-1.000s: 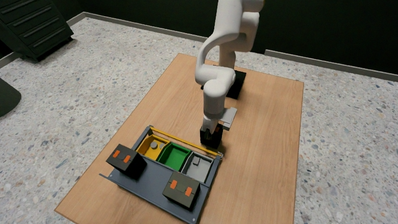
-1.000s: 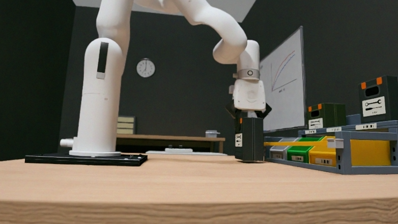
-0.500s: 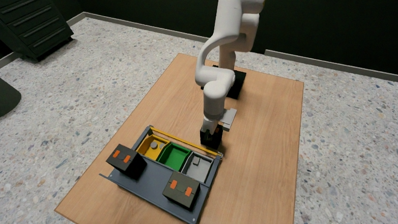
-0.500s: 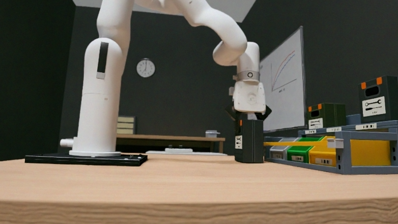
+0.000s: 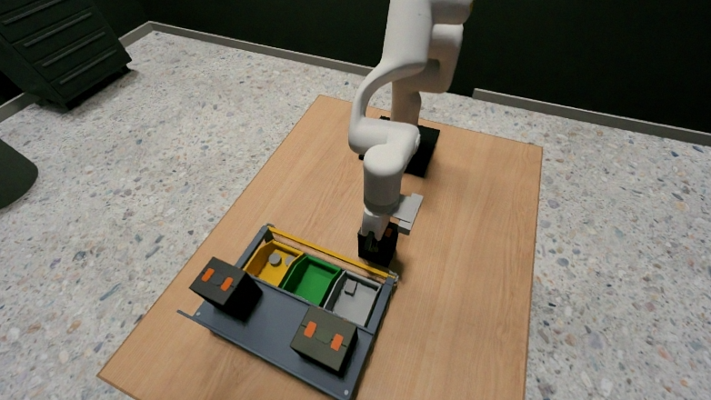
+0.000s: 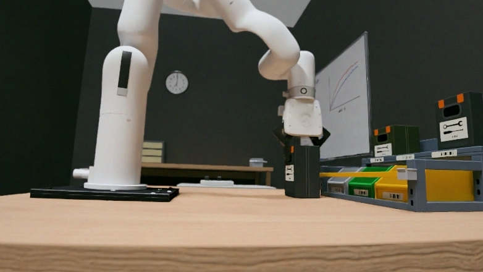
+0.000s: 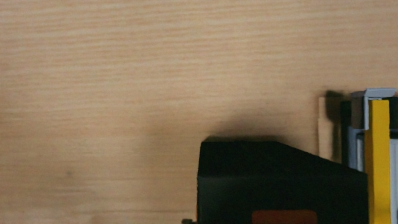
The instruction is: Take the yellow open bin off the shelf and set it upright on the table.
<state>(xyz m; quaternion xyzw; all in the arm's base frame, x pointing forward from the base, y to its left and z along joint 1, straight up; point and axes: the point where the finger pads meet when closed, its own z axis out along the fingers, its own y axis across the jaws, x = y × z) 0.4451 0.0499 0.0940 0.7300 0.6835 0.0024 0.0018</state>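
Observation:
The yellow open bin [image 5: 275,261] sits in the lower level of the grey shelf [image 5: 290,318], at its left end, with round grey parts in it; it also shows in the exterior view [image 6: 391,191]. My gripper [image 5: 375,243] is beside the shelf's back right corner, over a dark closed box [image 5: 380,250] that stands upright on the table. The fingers [image 6: 301,139] are spread open around the box's top. The wrist view shows mostly the tabletop, with the box's top [image 7: 280,182] and a yellow rail and grey parts of the shelf [image 7: 378,150].
A green bin [image 5: 310,279] and a grey bin [image 5: 354,297] stand next to the yellow bin. Two dark closed boxes [image 5: 225,286] [image 5: 324,338] stand on the shelf's upper level. The arm's black base [image 5: 420,149] is at the table's far end.

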